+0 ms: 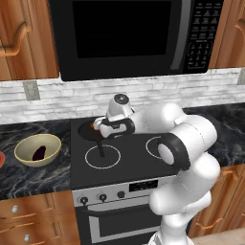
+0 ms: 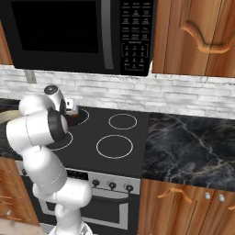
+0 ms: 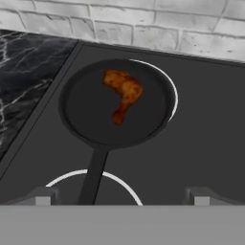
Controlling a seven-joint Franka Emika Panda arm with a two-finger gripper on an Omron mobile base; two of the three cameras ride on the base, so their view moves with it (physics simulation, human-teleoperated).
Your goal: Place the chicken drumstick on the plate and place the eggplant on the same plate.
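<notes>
The chicken drumstick [image 3: 123, 94], glossy orange-brown, lies in a black frying pan [image 3: 86, 115] on the stove's back left burner. My gripper [image 3: 122, 197] hovers just above the pan's near side, over the handle, jaws open and empty. From the left base the gripper [image 1: 98, 127] covers most of the pan [image 1: 87, 130], and a bit of the drumstick [image 1: 91, 126] peeks out. The eggplant [image 1: 39, 152], dark purple, rests inside a tan bowl [image 1: 25, 147] on the left counter. A red sliver at the frame's left edge looks like the plate [image 1: 1, 159]. The right base view has the gripper [image 2: 72, 110] over the pan [image 2: 81, 117].
The pan's handle [image 1: 101, 149] points toward the stove front. A microwave [image 1: 129, 33] hangs low above the stove, with a brick wall behind. Dark marble counter [image 2: 188, 147] runs to the right of the stove. Wooden cabinets flank the microwave.
</notes>
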